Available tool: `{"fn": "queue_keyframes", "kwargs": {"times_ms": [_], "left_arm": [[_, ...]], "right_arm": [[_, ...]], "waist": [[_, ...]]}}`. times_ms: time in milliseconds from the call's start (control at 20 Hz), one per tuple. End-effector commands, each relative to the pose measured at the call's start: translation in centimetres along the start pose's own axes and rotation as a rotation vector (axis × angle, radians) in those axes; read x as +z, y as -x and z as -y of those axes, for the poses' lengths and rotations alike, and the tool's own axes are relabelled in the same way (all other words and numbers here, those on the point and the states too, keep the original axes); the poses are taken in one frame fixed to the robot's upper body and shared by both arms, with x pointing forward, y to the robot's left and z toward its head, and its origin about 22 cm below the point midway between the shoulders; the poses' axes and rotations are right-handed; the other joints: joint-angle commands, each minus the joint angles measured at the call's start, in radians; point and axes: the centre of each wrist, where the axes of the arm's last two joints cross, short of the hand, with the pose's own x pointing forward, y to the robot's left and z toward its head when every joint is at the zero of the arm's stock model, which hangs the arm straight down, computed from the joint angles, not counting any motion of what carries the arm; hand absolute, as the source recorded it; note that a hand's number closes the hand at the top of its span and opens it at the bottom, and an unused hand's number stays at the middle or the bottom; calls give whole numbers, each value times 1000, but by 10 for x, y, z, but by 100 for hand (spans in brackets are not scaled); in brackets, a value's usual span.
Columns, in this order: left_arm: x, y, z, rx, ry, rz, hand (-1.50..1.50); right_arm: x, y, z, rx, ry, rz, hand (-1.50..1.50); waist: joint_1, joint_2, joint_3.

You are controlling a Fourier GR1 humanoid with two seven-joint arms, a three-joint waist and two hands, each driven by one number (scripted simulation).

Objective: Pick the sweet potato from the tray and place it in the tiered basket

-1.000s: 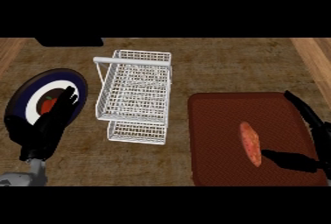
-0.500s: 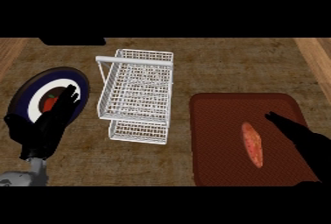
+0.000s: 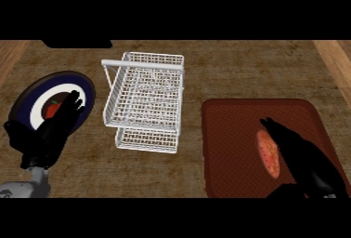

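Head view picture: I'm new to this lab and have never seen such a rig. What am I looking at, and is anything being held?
The camera sits at the robot's head and looks steeply down at a wooden counter. The two dark shapes coming in from the lower edge are the robot's own hands. The right hand reaches over a dark red tray, its straight fingers just beside an orange sweet potato lying on the tray; it holds nothing. The left hand rests open at the left, partly over a blue and white plate that bears a small red fruit or vegetable. In the middle stands a white wire tiered basket, where the sweet potato is meant to go.
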Motion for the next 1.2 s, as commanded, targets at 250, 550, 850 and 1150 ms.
{"fn": "queue_keyframes", "kwargs": {"times_ms": [250, 550, 850, 1150], "left_arm": [[17, -10, 3, -3, -17, -4, 0], [4, -5, 1, 4, 0, -5, 0], [18, -11, 9, 3, -6, 7, 0], [8, -15, 5, 22, 3, 19, 0]], "right_arm": [[-26, 27, -42, 37, -3, -89, -150], [-53, 51, -47, 82, 47, -108, -150], [-60, 42, -63, 105, 116, -91, -150], [-66, 43, -85, 97, -71, -133, 150]], "waist": [[-1, -1, 1], [-3, 0, 1], [-2, -1, 1], [0, 0, 1]]}}
